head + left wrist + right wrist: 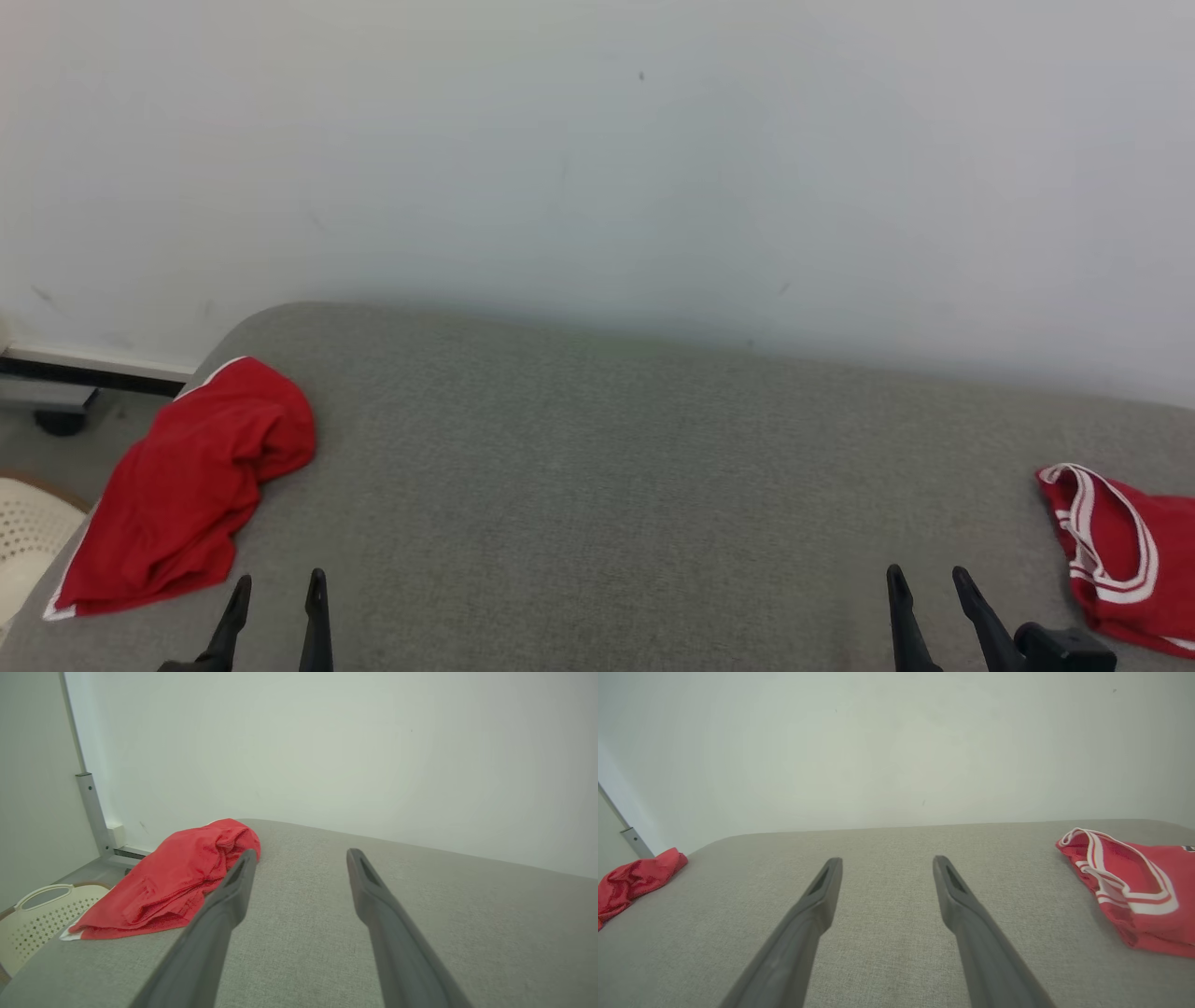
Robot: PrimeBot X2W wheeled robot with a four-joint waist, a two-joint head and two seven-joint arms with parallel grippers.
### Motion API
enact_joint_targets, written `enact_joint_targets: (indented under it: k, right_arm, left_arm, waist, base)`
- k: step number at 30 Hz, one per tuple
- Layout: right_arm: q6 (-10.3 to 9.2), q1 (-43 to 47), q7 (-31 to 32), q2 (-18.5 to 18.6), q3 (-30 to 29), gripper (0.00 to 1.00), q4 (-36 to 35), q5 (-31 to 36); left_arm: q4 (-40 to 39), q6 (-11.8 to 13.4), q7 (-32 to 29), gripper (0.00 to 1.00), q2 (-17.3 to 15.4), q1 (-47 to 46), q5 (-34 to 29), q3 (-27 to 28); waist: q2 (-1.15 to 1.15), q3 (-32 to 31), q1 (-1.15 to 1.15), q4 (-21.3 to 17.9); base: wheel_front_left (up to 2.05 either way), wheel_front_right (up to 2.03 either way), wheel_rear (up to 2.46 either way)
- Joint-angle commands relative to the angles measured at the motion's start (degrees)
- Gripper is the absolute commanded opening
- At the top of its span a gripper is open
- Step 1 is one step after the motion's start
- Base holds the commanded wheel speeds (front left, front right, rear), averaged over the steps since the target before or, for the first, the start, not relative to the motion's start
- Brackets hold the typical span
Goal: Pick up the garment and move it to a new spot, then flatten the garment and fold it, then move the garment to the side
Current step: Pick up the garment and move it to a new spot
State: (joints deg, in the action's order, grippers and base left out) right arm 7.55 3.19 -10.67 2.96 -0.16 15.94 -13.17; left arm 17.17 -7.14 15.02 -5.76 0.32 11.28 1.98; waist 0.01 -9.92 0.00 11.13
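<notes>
Hovering low over the grey fabric table (597, 485), left gripper (280, 576) and right gripper (927, 569) both spread wide, empty. A crumpled red garment (187, 485) lies at the table's left edge, a white-trimmed red garment (1120, 551) at its right edge.

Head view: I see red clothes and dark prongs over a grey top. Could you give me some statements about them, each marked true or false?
1. The crumpled plain red garment lies at the left end of the grey fabric-covered surface. True.
2. The left gripper grips it. False: it is open, with nothing between its fingers.
3. The red garment with white striped trim lies at the right end. True.
4. The two garments touch. False: bare grey surface separates them.
5. The right gripper is shut. False: it is open and empty.
6. A cream perforated basket stands beside the surface's left end. True.
</notes>
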Motion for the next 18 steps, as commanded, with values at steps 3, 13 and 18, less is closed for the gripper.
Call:
enact_joint_targets:
  k: [3,13,18]
  right_arm:
    - [-0.11,-0.5,-0.8,-0.1,0.7,1.00,0.7,-0.6]
    - [-0.12,-6.2,-1.8,-0.1,5.4,1.00,2.7,-1.4]
    - [-0.12,-8.9,-1.9,-0.1,8.0,1.00,4.3,-1.8]
  left_arm:
    - [0.2,-0.4,0.2,1.00,-1.0,-0.8,-0.4,0.3]
    - [-2.5,-0.3,0.2,1.00,-1.1,0.5,0.6,4.7]
    - [-3.8,-0.3,0.2,1.00,-0.4,1.7,0.6,7.6]
  waist:
    - [-0.01,0.0,0.00,8.3]
    - [-0.01,3.7,0.00,14.3]
    - [-0.01,5.0,0.00,15.4]
  base:
    - [0.00,0.00,0.00]
    - [0.00,0.00,0.00]
    - [0.00,0.00,0.00]
